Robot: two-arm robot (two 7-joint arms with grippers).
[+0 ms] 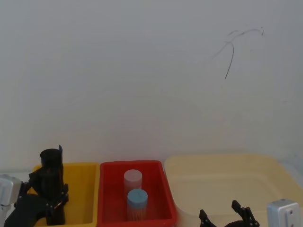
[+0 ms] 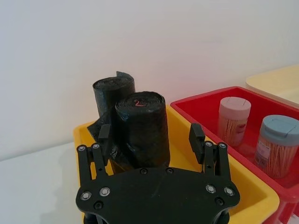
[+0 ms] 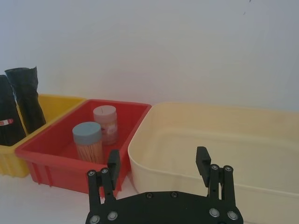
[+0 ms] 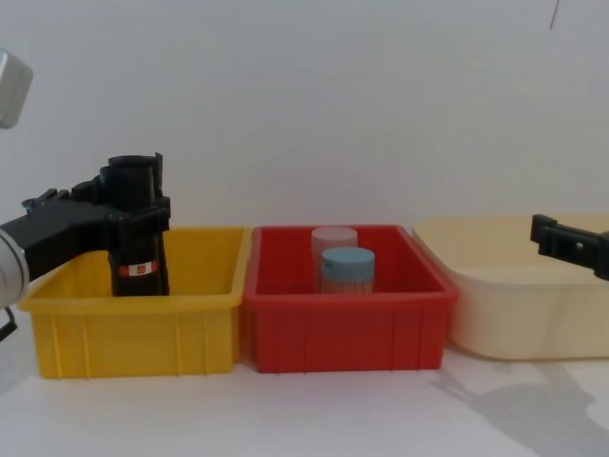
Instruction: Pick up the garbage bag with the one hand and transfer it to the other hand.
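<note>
The garbage bag (image 4: 139, 249), a tall black roll with a red-and-white label band low down, stands upright in the yellow bin (image 4: 133, 328). My left gripper (image 4: 133, 205) is open around its upper part. In the left wrist view the garbage bag (image 2: 140, 126) sits between the fingers (image 2: 196, 136), with a gap on one side. From the head view the left gripper (image 1: 47, 189) straddles the garbage bag (image 1: 51, 165). My right gripper (image 3: 158, 163) is open and holds nothing, hovering over the near rim of the cream bin (image 3: 187, 175). It also appears as the right gripper (image 4: 569, 244) at the chest view's right edge.
A plain black roll (image 2: 112, 88) stands just behind the labelled one in the same bin. The red bin (image 4: 343, 324) in the middle holds two lidded toothpick jars (image 4: 346, 267). The cream bin (image 4: 495, 305) is at the right. A white wall is close behind.
</note>
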